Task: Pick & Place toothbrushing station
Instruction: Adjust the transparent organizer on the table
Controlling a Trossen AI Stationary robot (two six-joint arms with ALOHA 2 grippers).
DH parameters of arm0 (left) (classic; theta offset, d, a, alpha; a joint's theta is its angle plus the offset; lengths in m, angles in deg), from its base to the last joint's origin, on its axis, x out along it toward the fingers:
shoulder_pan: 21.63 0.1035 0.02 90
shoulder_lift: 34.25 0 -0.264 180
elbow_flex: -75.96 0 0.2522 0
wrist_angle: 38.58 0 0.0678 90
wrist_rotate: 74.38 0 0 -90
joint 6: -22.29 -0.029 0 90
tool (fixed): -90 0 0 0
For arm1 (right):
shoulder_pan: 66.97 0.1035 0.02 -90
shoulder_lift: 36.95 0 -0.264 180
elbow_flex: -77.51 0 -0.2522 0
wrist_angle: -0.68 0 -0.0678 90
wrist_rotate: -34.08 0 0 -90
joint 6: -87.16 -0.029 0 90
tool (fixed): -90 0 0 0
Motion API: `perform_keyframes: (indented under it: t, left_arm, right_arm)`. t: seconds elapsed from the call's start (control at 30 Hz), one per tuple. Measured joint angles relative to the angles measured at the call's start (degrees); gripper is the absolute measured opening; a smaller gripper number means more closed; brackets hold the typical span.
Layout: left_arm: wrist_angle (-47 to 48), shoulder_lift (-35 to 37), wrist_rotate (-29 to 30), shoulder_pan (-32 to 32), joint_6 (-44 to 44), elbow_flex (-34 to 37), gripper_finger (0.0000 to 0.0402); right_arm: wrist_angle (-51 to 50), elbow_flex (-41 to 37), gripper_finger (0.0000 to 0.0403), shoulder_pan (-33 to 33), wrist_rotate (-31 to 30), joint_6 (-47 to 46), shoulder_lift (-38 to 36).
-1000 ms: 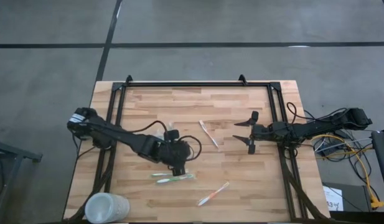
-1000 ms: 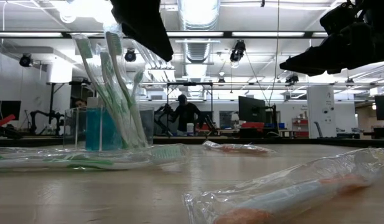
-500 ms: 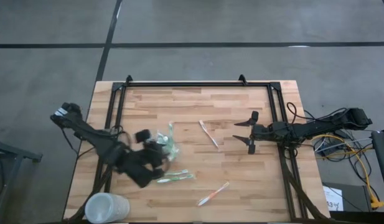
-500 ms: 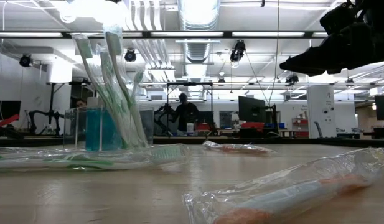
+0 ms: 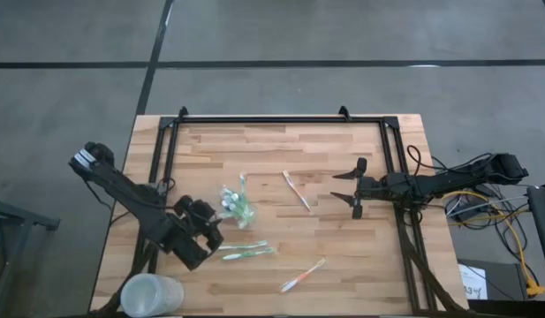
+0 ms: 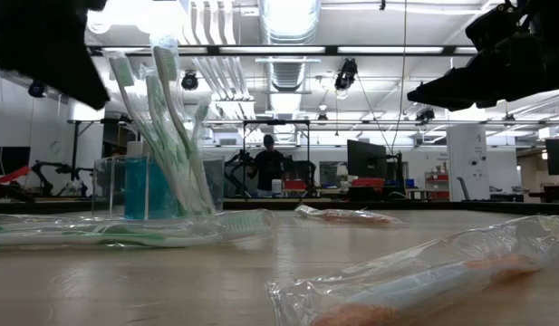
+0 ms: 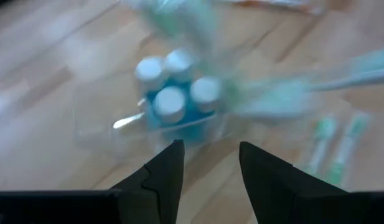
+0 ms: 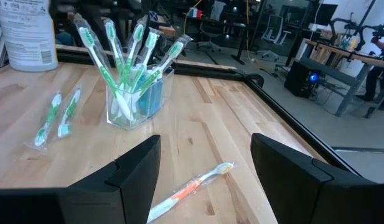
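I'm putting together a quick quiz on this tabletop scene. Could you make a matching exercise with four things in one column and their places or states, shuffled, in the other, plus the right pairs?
Things:
1. toothbrushing station
2. frosted white cup
3. orange toothbrush
4. right gripper

Places or states:
A. open, hovering by the table's right side
B. standing upright mid-table, holding green toothbrushes and blue tubes
C. at the table's near left corner
D. lying wrapped, alone, near the table's front edge

Pairs: 1-B, 2-C, 3-D, 4-A
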Motion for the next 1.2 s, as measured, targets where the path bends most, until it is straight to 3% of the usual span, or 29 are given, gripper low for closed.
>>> perform_keyframes:
  t: [0.13,0.6,0.93,1.2]
  left_arm:
    - [-1.4,0.1,0.0,0.0,6.1,4.7,0.0161]
    - [-18.7,0.1,2.5,4.6,6.8,17.7,0.0161]
    - [-28.3,0.1,2.2,13.6,-8.4,18.9,0.0161]
    - [-39.0,0.1,-2.4,22.6,-24.8,18.9,0.0161]
  right_arm:
    - [0.0,0.0,0.0244,0.0,0.0,0.0,0.0]
    - [0.0,0.0,0.0244,0.0,0.0,0.0,0.0]
    - [0.0,0.0,0.0244,0.0,0.0,0.0,0.0]
    - [0.0,0.0,0.0244,0.0,0.0,0.0,0.0]
